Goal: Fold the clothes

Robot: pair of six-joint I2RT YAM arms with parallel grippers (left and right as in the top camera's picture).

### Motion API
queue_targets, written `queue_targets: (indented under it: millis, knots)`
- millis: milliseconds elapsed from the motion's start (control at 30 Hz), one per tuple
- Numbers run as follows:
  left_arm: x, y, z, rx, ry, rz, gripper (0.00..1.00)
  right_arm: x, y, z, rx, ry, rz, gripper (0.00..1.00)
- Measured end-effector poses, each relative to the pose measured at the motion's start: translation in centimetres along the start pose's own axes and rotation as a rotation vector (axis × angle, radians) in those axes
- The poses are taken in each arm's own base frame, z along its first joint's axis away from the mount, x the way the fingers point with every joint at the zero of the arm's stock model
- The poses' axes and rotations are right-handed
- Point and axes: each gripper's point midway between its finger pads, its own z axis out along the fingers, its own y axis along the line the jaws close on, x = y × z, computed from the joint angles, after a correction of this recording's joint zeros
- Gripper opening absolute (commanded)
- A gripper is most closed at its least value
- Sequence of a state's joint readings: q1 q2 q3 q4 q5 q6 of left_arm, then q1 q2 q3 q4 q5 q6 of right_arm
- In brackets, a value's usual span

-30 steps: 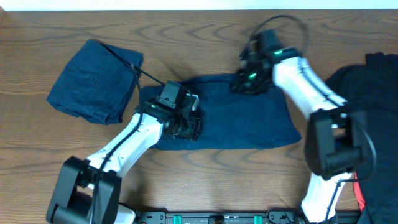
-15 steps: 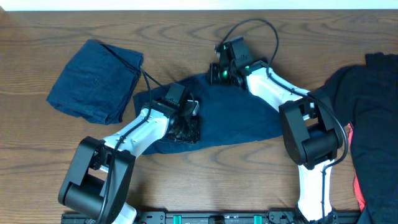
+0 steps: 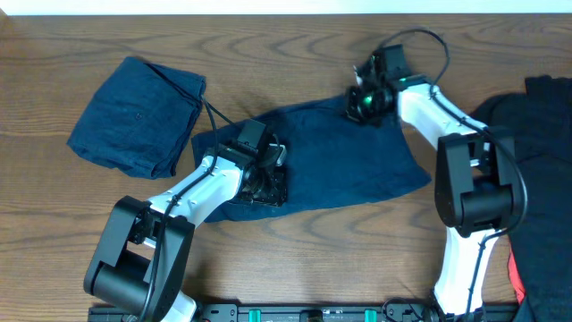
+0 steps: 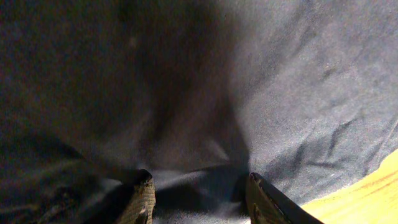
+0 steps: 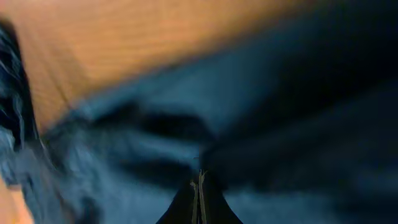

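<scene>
One pair of dark navy shorts [image 3: 349,161] lies spread across the middle of the table. My left gripper [image 3: 264,183] is partly shut on its lower left part. In the left wrist view both fingers [image 4: 200,194] rest on the fabric [image 4: 280,93] with a fold between them. My right gripper [image 3: 362,103] is at the shorts' far edge and shut on the fabric. The right wrist view is blurred; its fingers [image 5: 199,186] are pressed together against blue cloth [image 5: 137,143]. A second pair of shorts [image 3: 134,116] lies folded at the far left.
A dark pile of clothes [image 3: 536,161] lies at the right edge, with a bit of red [image 3: 517,277] beside it. A black cable [image 3: 214,112] runs from the left arm over the folded shorts. Bare wood [image 3: 268,54] shows at the back.
My right gripper swung left along the shorts' far edge, then back to the right, dragging the fabric with it. The shorts' right part spread out again. The left gripper moved down onto the shorts.
</scene>
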State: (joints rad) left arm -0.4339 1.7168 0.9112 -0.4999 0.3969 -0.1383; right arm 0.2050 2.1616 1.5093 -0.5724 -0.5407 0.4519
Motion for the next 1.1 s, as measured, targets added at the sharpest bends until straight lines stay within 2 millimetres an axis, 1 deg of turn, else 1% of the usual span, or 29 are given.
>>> queue_targets:
  millis: [33,67,100,167,233,267,333,367,433,467,567,633,667,700,767,800,833,867,900,933,967,1033,1100]
  knots:
    - [0.0,0.0,0.0,0.001,-0.001,0.0,0.5,0.7,-0.1,-0.1,0.006,0.027,-0.003,0.01]
    - [0.0,0.0,0.0,0.0,0.0,0.0,0.5,1.1,0.0,0.0,0.01,0.037,-0.009,0.01]
    - [0.0,0.0,0.0,0.0,0.0,0.0,0.5,1.2,0.1,0.2,0.015,0.037,-0.02,0.01]
    - [0.0,0.0,0.0,0.0,0.0,0.0,0.5,0.9,0.2,1.0,0.034,0.0,-0.032,0.01]
    - [0.0,0.0,0.0,0.0,0.0,0.0,0.5,-0.4,0.8,2.0,0.042,-0.094,-0.049,0.01]
    - [0.0,0.0,0.0,0.0,0.0,0.001,0.49,-1.5,1.2,2.4,0.036,-0.16,-0.06,0.01]
    - [0.0,0.0,0.0,0.0,0.0,0.0,0.5,-3.5,2.4,2.5,0.015,-0.278,-0.078,0.01]
    - [0.0,0.0,0.0,0.0,0.0,0.0,0.51,-4.6,2.8,2.3,0.01,-0.333,-0.081,0.01]
    - [0.1,0.0,0.0,0.0,0.003,-0.001,0.51,-5.7,3.1,1.7,0.005,-0.381,-0.073,0.01]
    - [0.3,0.0,0.0,-0.001,0.011,-0.004,0.51,-6.0,2.8,1.3,0.009,-0.386,-0.062,0.01]
    - [1.1,0.1,-0.5,-0.012,0.059,-0.023,0.52,-5.7,1.8,-0.5,0.015,-0.343,-0.05,0.01]
    - [0.9,0.1,-1.3,-0.015,0.069,-0.031,0.54,-4.7,1.1,-2.7,0.019,-0.291,-0.043,0.01]
    - [0.3,-0.1,-1.9,-0.012,0.051,-0.03,0.56,-3.9,0.9,-4.4,0.023,-0.259,-0.032,0.01]
    - [-0.7,-0.4,-2.7,-0.007,0.019,-0.021,0.56,-3.3,0.8,-5.7,0.031,-0.239,-0.03,0.01]
    - [-3.3,-1.4,-4.7,0.011,-0.084,0.009,0.56,-1.2,0.9,-8.3,0.05,-0.18,-0.03,0.01]
    - [-4.5,-1.9,-5.6,0.021,-0.135,0.025,0.56,-0.1,1.2,-9.2,0.055,-0.149,-0.033,0.01]
    - [-6.1,-2.5,-6.9,0.033,-0.206,0.05,0.56,1.4,1.5,-10.0,0.064,-0.104,-0.037,0.01]
    - [-7.6,-3.2,-8.2,0.046,-0.275,0.074,0.56,2.7,1.8,-10.3,0.071,-0.066,-0.047,0.01]
    - [-8.6,-3.7,-9.1,0.055,-0.323,0.092,0.56,4.1,2.1,-10.3,0.079,-0.022,-0.061,0.01]
    - [-9.4,-4.1,-9.9,0.062,-0.362,0.106,0.55,5.3,2.2,-9.8,0.092,0.02,-0.078,0.01]
    - [-9.8,-4.4,-10.2,0.067,-0.383,0.114,0.52,6.3,2.4,-9.1,0.103,0.051,-0.098,0.01]
    - [-10.0,-4.3,-9.9,0.065,-0.383,0.121,0.46,8.3,2.0,-7.2,0.136,0.106,-0.133,0.01]
    - [-10.0,-3.8,-8.6,0.055,-0.354,0.129,0.41,10.1,1.1,-5.3,0.18,0.149,-0.154,0.01]
